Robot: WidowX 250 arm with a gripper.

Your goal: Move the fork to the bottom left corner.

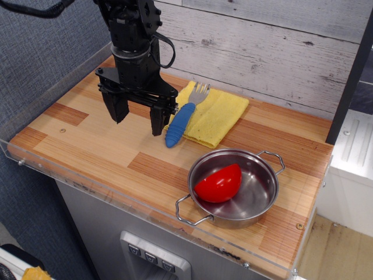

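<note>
Gripper [138, 118], jaws spread and grasping nothing, hangs just at 9 o'clock of the fork [185, 116], which lies partly on a yellow cloth [218, 114]; bottom left corner [32, 143] lies well apart.

Bright, even light; sharp focus; soft shadows, faint glare on pot [256, 201]

single view | front-right, raised | angled down on tabletop [99, 151] | close
</note>
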